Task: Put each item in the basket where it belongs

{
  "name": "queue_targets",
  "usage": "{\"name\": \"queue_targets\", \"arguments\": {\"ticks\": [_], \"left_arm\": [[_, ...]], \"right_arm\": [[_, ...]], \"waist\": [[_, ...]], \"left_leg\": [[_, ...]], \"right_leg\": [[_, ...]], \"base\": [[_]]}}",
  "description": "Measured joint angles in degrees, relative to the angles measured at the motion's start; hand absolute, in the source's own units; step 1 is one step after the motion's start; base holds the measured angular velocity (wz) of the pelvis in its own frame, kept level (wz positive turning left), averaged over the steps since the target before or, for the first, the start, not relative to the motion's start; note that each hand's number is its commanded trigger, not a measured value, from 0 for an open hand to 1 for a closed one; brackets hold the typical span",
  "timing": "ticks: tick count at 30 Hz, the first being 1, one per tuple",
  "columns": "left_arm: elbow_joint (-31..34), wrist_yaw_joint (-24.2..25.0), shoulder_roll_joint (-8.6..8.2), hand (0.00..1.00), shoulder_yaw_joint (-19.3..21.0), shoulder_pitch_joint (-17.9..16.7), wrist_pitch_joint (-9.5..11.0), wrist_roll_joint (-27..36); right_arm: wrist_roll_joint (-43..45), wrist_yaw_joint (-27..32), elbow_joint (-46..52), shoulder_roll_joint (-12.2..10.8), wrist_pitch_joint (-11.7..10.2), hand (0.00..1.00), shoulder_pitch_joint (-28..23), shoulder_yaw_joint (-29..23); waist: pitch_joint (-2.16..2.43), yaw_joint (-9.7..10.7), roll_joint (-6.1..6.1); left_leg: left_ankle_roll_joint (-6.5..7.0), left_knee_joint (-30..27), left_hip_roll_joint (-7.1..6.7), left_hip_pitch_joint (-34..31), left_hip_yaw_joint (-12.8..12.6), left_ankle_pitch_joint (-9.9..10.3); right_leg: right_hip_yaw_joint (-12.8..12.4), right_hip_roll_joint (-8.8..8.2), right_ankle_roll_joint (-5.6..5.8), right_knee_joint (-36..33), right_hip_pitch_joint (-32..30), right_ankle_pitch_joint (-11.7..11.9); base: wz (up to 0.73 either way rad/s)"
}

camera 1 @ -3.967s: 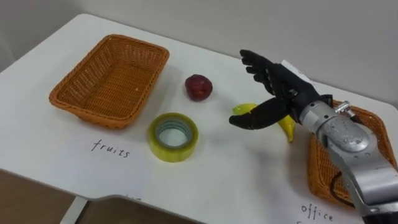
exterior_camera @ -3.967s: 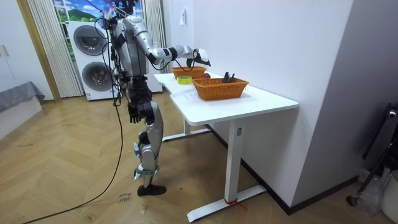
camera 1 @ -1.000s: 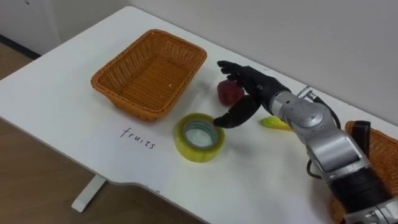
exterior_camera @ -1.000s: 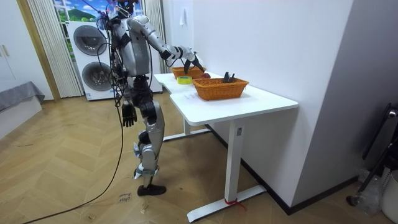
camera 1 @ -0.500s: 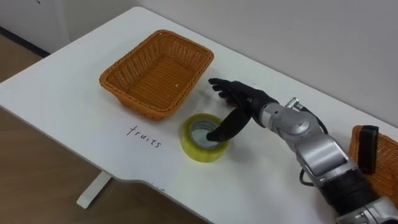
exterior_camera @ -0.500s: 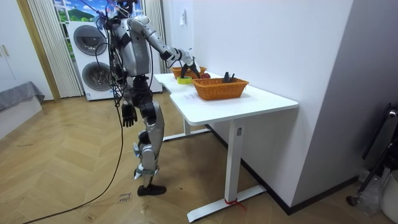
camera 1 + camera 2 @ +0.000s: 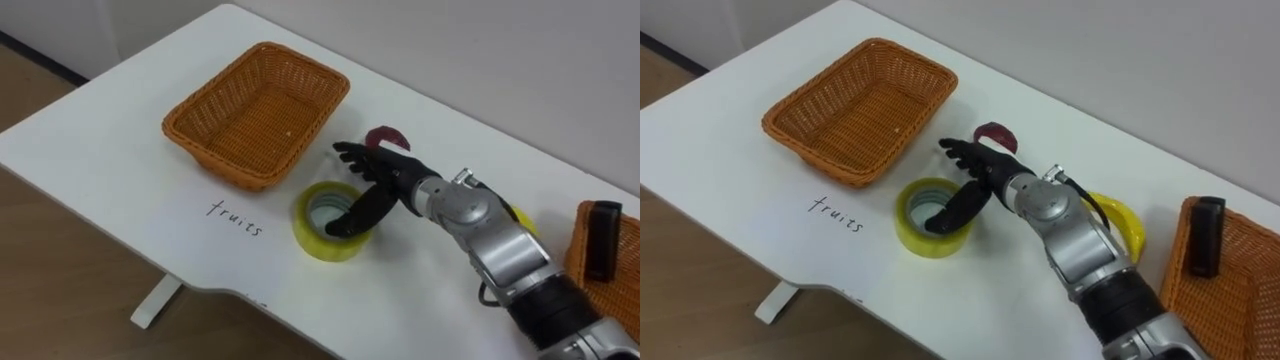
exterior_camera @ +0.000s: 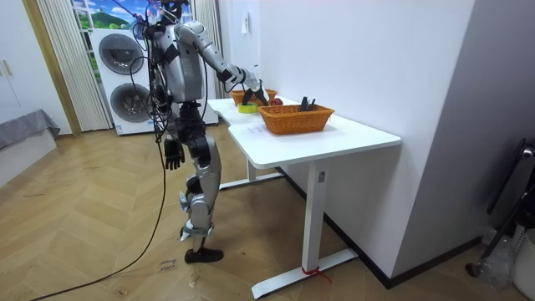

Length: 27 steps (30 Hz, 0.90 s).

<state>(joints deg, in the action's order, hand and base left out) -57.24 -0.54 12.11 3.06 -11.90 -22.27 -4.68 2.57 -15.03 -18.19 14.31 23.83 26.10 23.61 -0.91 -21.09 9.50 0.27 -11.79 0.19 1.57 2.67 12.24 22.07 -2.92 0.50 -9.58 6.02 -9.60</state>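
In the left eye view, the right hand [image 7: 378, 182] lies over the yellow tape roll [image 7: 330, 221], which stands flat on the white table [image 7: 120, 150], just beside the empty fruits basket [image 7: 258, 112]. The thumb points down into the hole of the roll, while the other fingers are straight and spread above the far rim. So the hand is wide and does not hold anything yet. The red apple [image 7: 386, 137] is partly hidden behind these fingers, very near them.

In the room view, the robot stands at the table's end on the room view's left, with its right arm stretched over the table. The left hand [image 8: 173, 154] hangs beside the thigh; if it is open or closed, I cannot tell.

In the right eye view, the banana [image 7: 1121, 221] lies behind the forearm, between the roll and the office basket [image 7: 1240, 300], where a dark object [image 7: 1207, 236] already rests.

I think the pinch on the rim can fail. If the thumb pushes before the fingers close, the roll may slide toward the near edge. The closing fingers may also hit the apple, and it could roll away.
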Motion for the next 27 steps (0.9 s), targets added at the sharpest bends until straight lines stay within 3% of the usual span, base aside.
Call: {"name": "queue_targets", "arguments": {"ticks": [17, 18, 19, 27], "left_arm": [[2.14, -0.61, 0.19, 0.0, -1.28, 0.11, -0.33, 0.04], [2.12, -0.6, 0.15, 0.0, -1.51, 0.09, -0.34, 0.06], [2.08, -0.55, 0.13, 0.0, -1.6, 0.09, -0.35, 0.08], [1.58, -0.05, 0.11, 0.0, -1.47, 1.71, -0.22, 0.07]], "right_arm": [[3.19, -0.16, -3.68, -0.63, -0.02, 0.0, 2.9, 2.72], [4.51, -0.18, -3.69, -0.86, -0.02, 0.35, 2.9, 2.73], [5.4, -0.25, -3.69, -1.02, -0.01, 1.0, 2.9, 2.79], [20.84, -2.77, -2.78, -1.4, -0.49, 1.0, 3.13, 2.84]], "waist": [[-0.02, -1.06, -0.3], [-0.02, -1.07, -0.37], [-0.02, -1.07, -0.42], [0.13, -1.69, -0.39]], "left_leg": [[-0.03, -0.94, -0.01, -0.46, 0.01, -0.01], [-0.03, -0.99, -0.03, -0.52, 0.05, -0.01], [-0.03, -1.0, -0.06, -0.55, 0.17, -0.01], [-0.05, -0.95, -0.08, -1.08, 0.65, -0.03]], "right_leg": [[0.05, 0.01, -0.01, -0.03, -0.05, 0.01], [0.2, -0.01, -0.01, -0.04, -0.05, 0.01], [0.34, -0.04, -0.01, -0.05, -0.05, 0.01], [1.07, -0.08, -0.01, -0.1, -0.36, 0.01]], "base": [[0.0], [0.03], [0.04], [0.04]]}}
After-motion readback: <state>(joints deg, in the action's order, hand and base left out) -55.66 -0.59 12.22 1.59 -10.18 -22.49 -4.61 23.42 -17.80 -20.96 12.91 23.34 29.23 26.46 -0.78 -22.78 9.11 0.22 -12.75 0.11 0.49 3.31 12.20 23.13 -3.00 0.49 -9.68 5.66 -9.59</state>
